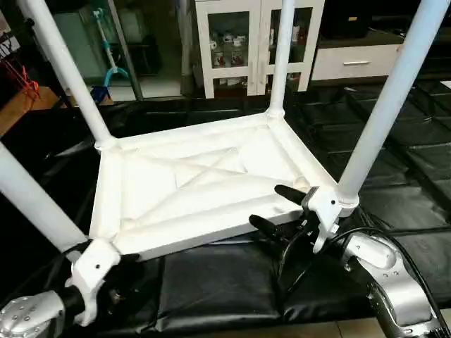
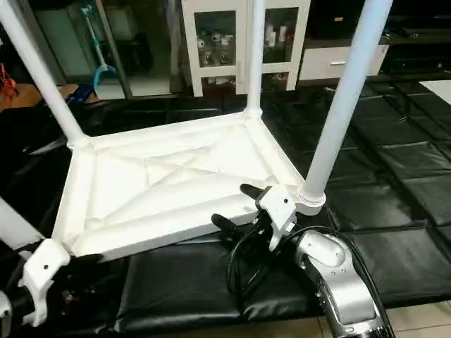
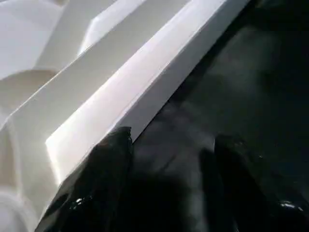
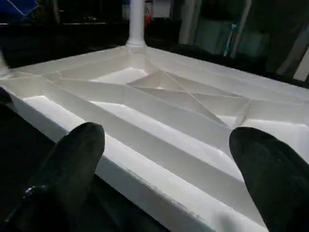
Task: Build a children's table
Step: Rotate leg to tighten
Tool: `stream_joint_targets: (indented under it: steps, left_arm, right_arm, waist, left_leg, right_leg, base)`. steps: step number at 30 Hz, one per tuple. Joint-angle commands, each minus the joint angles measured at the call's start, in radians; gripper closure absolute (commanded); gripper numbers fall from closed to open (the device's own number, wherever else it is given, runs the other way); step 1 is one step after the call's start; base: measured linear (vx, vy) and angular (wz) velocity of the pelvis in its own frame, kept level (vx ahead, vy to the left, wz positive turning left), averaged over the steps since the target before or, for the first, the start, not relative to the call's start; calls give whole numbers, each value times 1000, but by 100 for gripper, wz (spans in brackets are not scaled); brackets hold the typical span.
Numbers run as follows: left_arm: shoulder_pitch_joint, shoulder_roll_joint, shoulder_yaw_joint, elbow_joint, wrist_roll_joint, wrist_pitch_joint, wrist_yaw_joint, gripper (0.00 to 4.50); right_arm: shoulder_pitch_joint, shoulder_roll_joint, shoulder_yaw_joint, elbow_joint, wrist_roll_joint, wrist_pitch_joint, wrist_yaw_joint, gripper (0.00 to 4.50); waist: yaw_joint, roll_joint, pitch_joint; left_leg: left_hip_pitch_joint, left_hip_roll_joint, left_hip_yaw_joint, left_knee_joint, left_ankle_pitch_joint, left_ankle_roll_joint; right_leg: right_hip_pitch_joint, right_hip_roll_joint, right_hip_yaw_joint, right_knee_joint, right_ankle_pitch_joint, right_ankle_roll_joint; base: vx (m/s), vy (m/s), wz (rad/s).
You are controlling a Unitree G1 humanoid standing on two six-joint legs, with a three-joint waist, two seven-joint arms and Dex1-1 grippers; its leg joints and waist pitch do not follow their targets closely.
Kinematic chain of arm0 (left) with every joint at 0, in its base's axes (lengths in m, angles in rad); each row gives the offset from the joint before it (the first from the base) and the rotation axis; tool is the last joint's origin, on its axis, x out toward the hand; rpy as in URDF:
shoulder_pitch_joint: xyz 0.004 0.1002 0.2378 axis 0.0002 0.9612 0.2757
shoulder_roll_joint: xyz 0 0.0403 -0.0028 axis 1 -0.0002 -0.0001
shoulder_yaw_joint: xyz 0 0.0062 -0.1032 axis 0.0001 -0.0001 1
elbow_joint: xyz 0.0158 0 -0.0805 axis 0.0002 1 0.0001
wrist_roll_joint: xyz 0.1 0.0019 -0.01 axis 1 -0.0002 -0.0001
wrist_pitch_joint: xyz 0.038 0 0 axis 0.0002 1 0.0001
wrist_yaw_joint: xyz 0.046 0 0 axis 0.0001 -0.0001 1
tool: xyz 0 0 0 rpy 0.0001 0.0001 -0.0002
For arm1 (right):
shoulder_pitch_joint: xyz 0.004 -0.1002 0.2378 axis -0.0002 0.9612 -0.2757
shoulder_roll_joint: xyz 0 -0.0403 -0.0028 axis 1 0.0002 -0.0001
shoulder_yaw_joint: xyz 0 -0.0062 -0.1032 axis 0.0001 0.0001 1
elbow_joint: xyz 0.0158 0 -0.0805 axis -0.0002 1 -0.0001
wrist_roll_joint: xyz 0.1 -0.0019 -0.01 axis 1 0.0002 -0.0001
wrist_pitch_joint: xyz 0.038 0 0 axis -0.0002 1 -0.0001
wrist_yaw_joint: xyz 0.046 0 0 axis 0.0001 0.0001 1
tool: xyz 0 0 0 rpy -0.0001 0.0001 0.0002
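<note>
the white plastic square tabletop [image 1: 204, 186] lies upside down on the black padded mat [image 1: 394, 211], ribbed underside facing up, with crossing ribs running between its corners. it sits toward the mat's near edge, its near rim just inside that edge. four long white tapered tubular legs stand up out of the round corner sockets: the far left leg [image 1: 67, 70], the far right leg [image 1: 280, 56], the near right leg [image 1: 391, 95] and the near left leg [image 1: 32, 201], which leans out toward the left edge of the head views.

the right gripper [image 1: 276, 210] sits at the tabletop's near rim just beside the near right corner socket. its two black fingers [image 4: 77, 159] are spread wide, one over the ribbed side and one lower at the rim's outer face; in the right wrist view the rim passes between them with clear space on both sides, so they are released and grasp nothing.

the left gripper [image 3: 169, 183] is at the near left corner, below the near left leg's socket. its fingers [image 3: 104, 169] stand parted, one resting against the rim's outer edge and the other over the mat, apart from the plastic; nothing is clamped between them.

beyond the mat's far edge stands a white glass-door cabinet [image 1: 232, 42], with a white drawer unit [image 1: 356, 62] to its right.
</note>
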Motion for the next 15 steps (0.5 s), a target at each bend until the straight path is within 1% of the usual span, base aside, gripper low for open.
stream_joint_targets:
  steps: [1, 2, 3, 4, 5, 6, 7, 8, 9, 10, 11, 12, 13, 14, 15]
  left_arm:
    - [-14, 8, 34, 33, 41, -5, 40, 136]
    - [-33, 4, 27, 61, 82, -30, 72, 136]
    - [-52, -5, 24, 86, 112, -49, 102, 136]
    - [-67, -12, 23, 100, 125, -58, 125, 136]
    - [-95, -21, 15, 121, 144, -68, 159, 136]
    - [-104, -25, 13, 126, 148, -70, 167, 136]
    - [-126, -39, 13, 142, 157, -80, 190, 136]
    - [-141, -49, 13, 153, 162, -88, 207, 136]
    - [-161, -62, 15, 167, 166, -97, 226, 136]
    - [-200, -89, 18, 194, 174, -121, 263, 136]
    - [-200, -89, 18, 194, 174, -121, 263, 136]
    - [-235, -118, 23, 219, 186, -160, 307, 136]
    - [-237, -121, 23, 221, 188, -163, 310, 136]
    - [-260, -179, 50, 213, 161, -193, 348, 136]
    - [-260, -203, 62, 205, 150, -206, 364, 136]
  right_arm:
    - [-9, 2, 8, -12, -4, 4, -2, 0]
    - [-11, 4, 7, -10, -5, 3, -6, 0]
    - [-11, 5, 7, -9, -7, 3, -9, 0]
    - [-11, 5, 6, -8, -9, 2, -12, 0]
    - [-13, 8, 3, -6, -13, 0, -21, 0]
    - [-13, 10, 1, -5, -14, 0, -25, 0]
    - [-15, 14, -2, -2, -19, -5, -35, 0]
    - [-17, 17, -3, 1, -23, -9, -42, 0]
    - [-20, 20, -6, 6, -30, -15, -53, 0]
    - [-26, 26, -11, 15, -43, -27, -74, 0]
    - [-26, 26, -11, 15, -43, -27, -74, 0]
    - [-30, 35, -20, 21, -38, -27, -86, 0]
    - [-30, 36, -20, 21, -37, -27, -87, 0]
    - [-29, 39, -25, 16, -31, -23, -92, 0]
    - [-25, 40, -27, 12, -29, -26, -93, 0]
  waist:
    - [0, 3, -17]
    - [0, 4, -13]
    - [3, 8, -12]
    - [12, 22, -11]
    - [44, 24, -15]
    - [58, 18, -25]
    - [70, -19, -31]
    - [56, -44, -15]
    - [41, -25, -6]
    - [35, -22, -9]
    - [52, 11, -10]
    - [51, 12, -13]
    - [41, 37, -7]
    - [30, 40, -16]
    - [30, 40, -10]
  left_leg:
    - [27, 131, -91, -143, -820, -143]
    - [19, 133, -89, -159, -852, -150]
    - [17, 135, -84, -172, -871, -154]
    - [1, 144, -65, -215, -914, -170]
    - [-32, 157, -41, -271, -910, -169]
    - [-29, 153, -25, -276, -870, -171]
    - [21, 132, -6, -210, -697, -163]
    - [138, 62, -52, 96, -316, -87]
    - [97, 57, -102, 129, -130, -65]
    - [7, 83, -130, 68, -111, -85]
    - [33, 114, -140, -5, -272, -118]
    - [75, 159, -150, -107, -591, -157]
    - [64, 170, -143, -152, -776, -155]
    - [57, 161, -138, -152, -741, -121]
    - [48, 156, -132, -158, -730, -117]
  right_leg:
    - [-18, -51, 17, -89, -666, -72]
    - [-11, -39, 4, -82, -670, -62]
    - [-7, -29, -4, -74, -647, -61]
    - [18, -5, -27, -24, -504, -80]
    - [62, 6, -33, 72, -306, -90]
    - [69, 5, -29, 84, -257, -91]
    - [6, -36, 24, -3, -477, -82]
    - [-122, -172, 76, -205, -878, -93]
    - [-91, -196, 102, -209, -958, -110]
    - [33, -174, 70, -143, -891, -119]
    - [36, -130, 44, -115, -777, -126]
    - [-16, -4, 11, -48, -407, -122]
    - [8, 6, -13, -14, -168, -133]
    - [37, -15, -17, -5, -38, -151]
    - [44, -25, -16, -17, -45, -149]
  base:
    - [-54, -7, 1]
    - [0, 0, 0]
    - [0, 0, 0]
    - [-90, -20, 11]
    - [-90, -20, 11]
    - [-88, -65, 13]
    - [0, 0, 0]
    - [-27, -82, 12]
    - [-15, 4, -22]
    - [-15, 4, -22]
    - [2, 89, -21]
    - [-49, 47, 23]
    - [-79, 67, 26]
    - [-90, 17, 21]
    - [-82, 36, 3]
